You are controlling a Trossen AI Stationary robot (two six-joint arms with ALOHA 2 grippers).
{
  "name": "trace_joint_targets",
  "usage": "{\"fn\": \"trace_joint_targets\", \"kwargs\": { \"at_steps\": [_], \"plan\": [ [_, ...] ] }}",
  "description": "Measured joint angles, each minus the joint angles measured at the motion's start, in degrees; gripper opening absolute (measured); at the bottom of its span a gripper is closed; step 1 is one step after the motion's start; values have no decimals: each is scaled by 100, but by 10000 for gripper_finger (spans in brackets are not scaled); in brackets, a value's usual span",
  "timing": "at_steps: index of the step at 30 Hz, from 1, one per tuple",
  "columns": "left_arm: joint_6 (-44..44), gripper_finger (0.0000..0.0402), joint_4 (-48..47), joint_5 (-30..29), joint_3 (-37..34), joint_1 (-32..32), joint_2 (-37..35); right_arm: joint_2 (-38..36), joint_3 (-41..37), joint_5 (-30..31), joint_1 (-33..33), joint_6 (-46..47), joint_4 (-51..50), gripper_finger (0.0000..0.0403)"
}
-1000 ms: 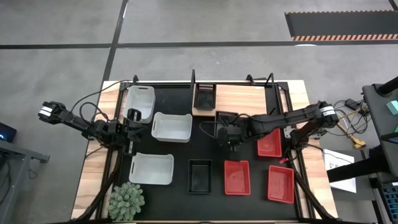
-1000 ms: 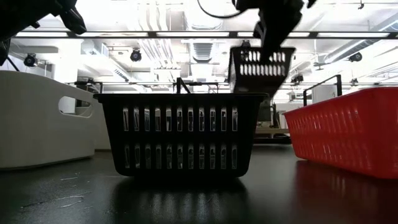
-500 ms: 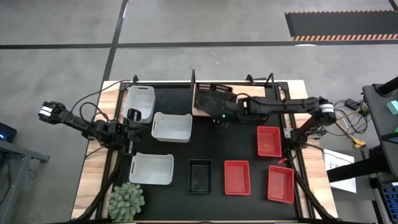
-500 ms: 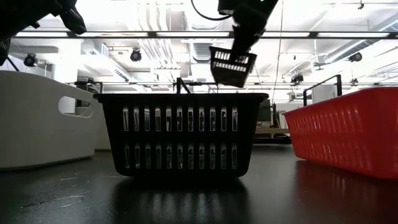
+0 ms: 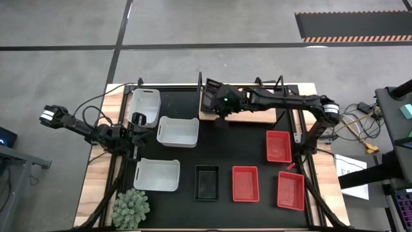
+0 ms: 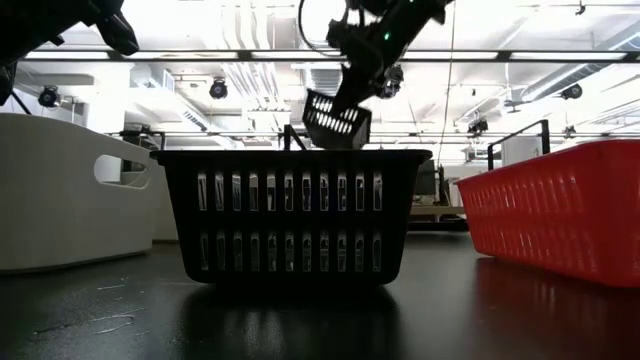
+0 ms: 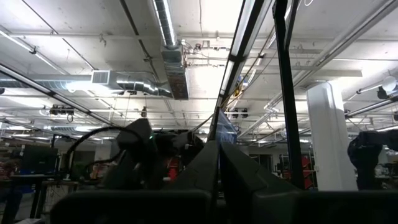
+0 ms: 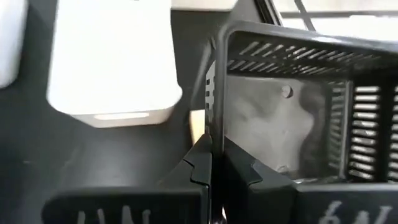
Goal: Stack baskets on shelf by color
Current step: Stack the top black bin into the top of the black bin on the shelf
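The right arm reached left to about the middle of the table, its gripper [image 5: 219, 106] clamped on a black basket's [image 8: 292, 124] wall, holding it tilted above the shelf's [image 5: 254, 103] left end. The left gripper [image 5: 135, 133] waited left, fingers pressed together.

Around my table I see a grey concrete floor [image 5: 64, 26] crossed by dark seams, with a black mat edged in orange stripes [image 5: 353, 26] far off. Overhead, long strip lights [image 7: 163, 18] and silver ducts [image 7: 134, 84] run beneath a white ceiling.
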Motion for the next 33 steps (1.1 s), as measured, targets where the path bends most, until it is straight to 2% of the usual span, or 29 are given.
{"fn": "trace_joint_targets", "kwargs": {
  "at_steps": [13, 33],
  "plan": [
    [2, 0, 0, 0, 0, 0, 0, 493, 31, 240, -220, -411, 18, 8],
    [2, 0, 0, 0, 0, 1, 0, 517, 33, 240, -309, -669, 25, 9]
  ]
}}
